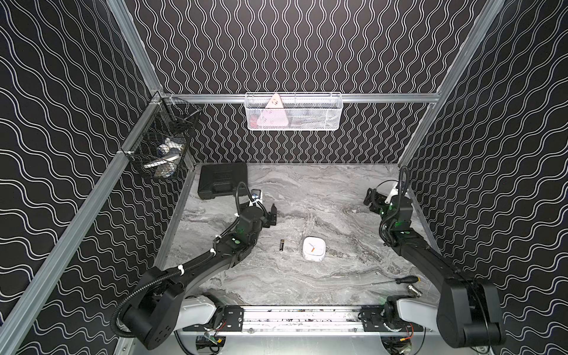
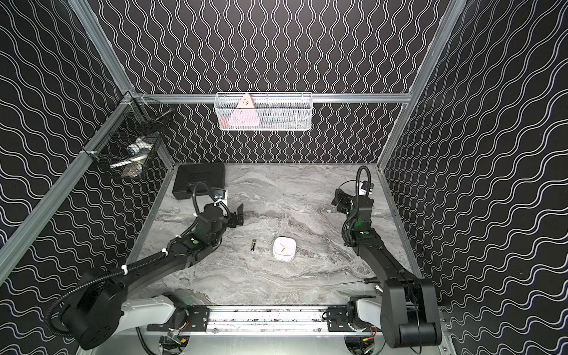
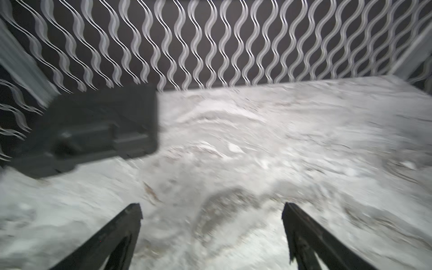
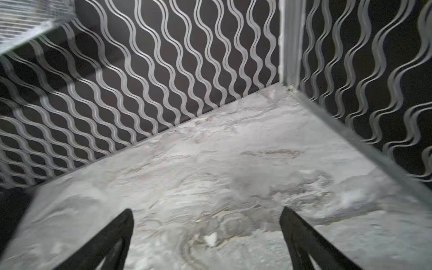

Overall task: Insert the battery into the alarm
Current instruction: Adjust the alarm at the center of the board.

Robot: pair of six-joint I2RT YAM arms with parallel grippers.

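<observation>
Lying on the marble table (image 1: 322, 196) in both top views, the battery (image 1: 281, 246) sits just beside the alarm (image 1: 313, 249) without touching it, on the side nearer the left arm. The alarm is face up, its orange hand showing. The left gripper (image 1: 272, 215) hangs farther back than the battery and touches neither thing. The right gripper (image 1: 372, 198) is by the right wall, well apart from both. A black case (image 1: 222, 179) lies in the far left corner.

In the blurred left wrist view, the left gripper's fingers (image 3: 126, 233) stand wide apart with only bare table between them and the case ahead.

In the right wrist view, the right gripper's fingers (image 4: 297, 233) are likewise spread wide, gripping nothing, over bare table near a corner.
</observation>
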